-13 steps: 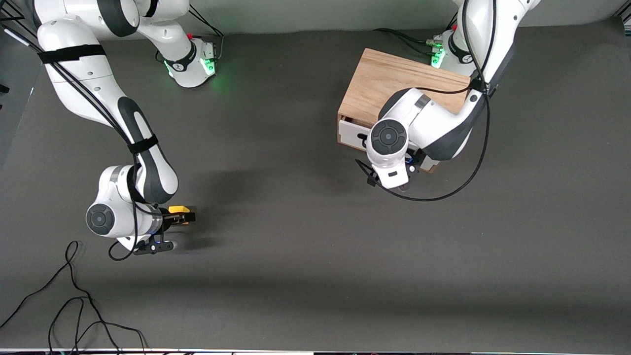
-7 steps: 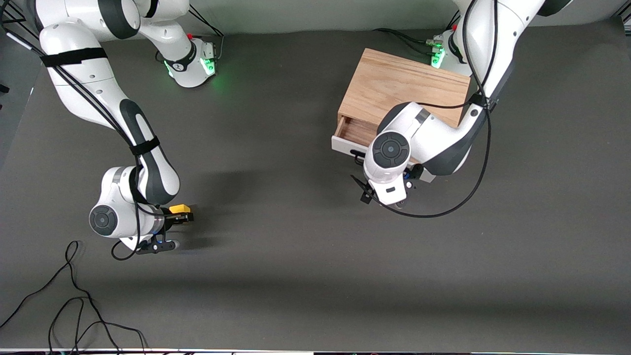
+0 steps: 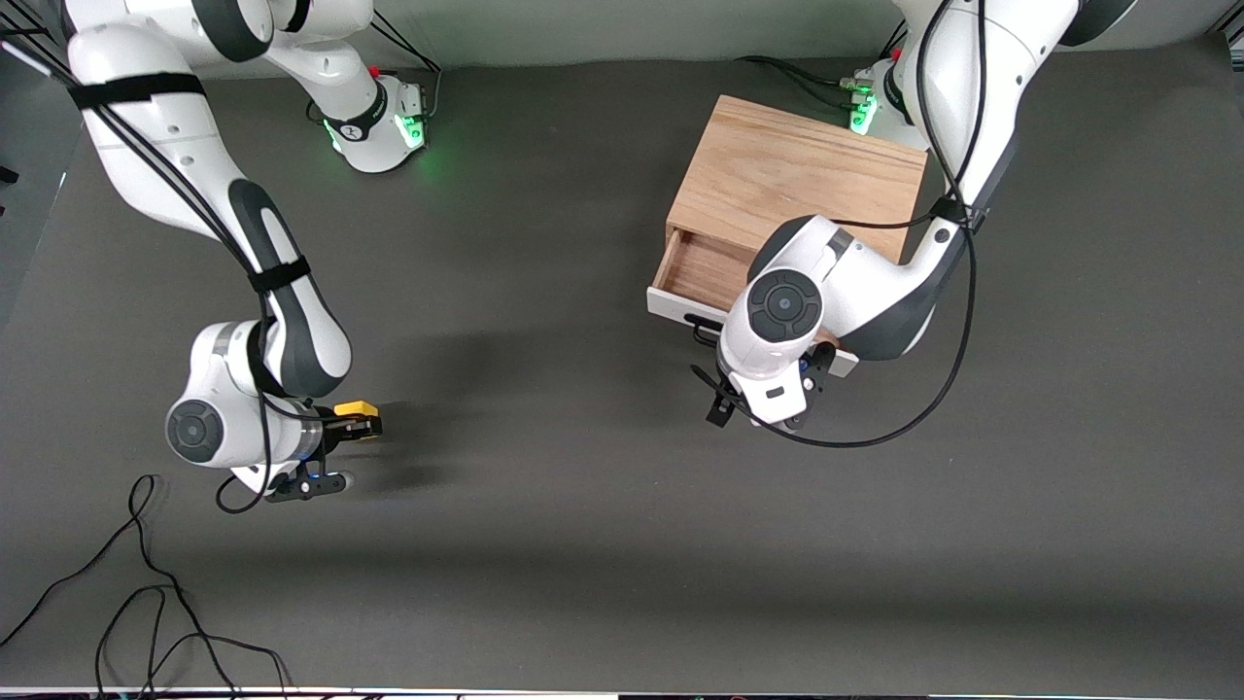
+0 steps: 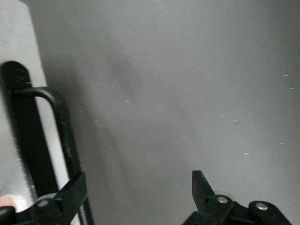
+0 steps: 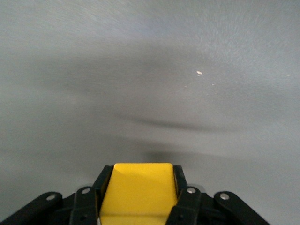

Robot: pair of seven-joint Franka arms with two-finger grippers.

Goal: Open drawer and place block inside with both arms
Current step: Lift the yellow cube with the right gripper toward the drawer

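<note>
I have the right end effector [image 5: 138,206] clamped on the yellow block [image 3: 354,408], well apart from the drawer [image 3: 705,272], toward the right arm's end. The left end effector [image 4: 136,197], spread apart, seems to straddle the handle [image 4: 56,140]. I'd lift the block clear, then carry it over the open wood interior before releasing.

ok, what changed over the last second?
The left gripper pulled the drawer from nearly shut to well open; its fingers now stand open beside the handle. The right gripper closed on the block. The oak box stayed put.
</note>
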